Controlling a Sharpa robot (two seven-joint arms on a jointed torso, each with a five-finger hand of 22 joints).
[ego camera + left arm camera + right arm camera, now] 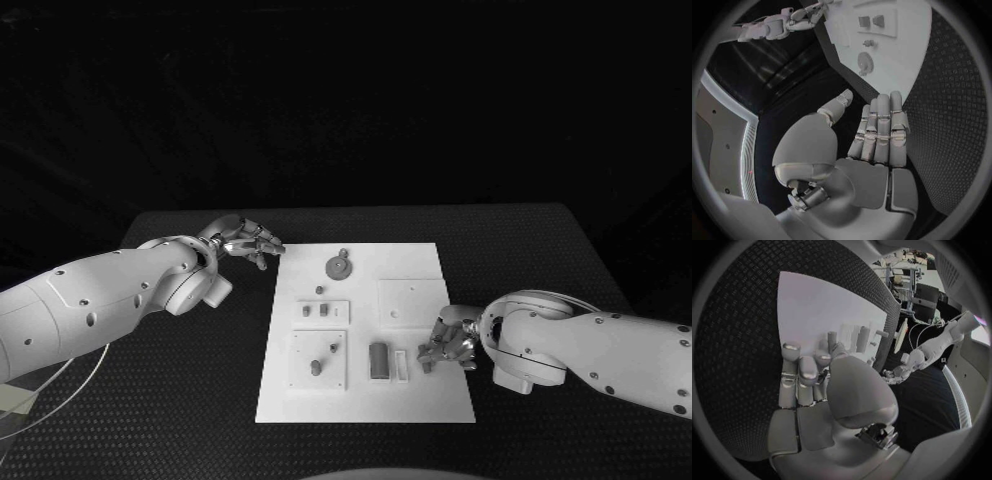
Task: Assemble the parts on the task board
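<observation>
One task board (411, 262), two robot hands

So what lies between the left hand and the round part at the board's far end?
Nothing: the head view shows only bare black table and white board between the left hand and the round part.

I see a black table (173, 400) with a fine raised-dot texture under dim light. Beyond its far edge the background is plain black, no wall detail readable. In the right wrist view, past the fingertips, a cluttered room corner with dark monitors (924, 292) and pale shelving; details too small to tell.
</observation>
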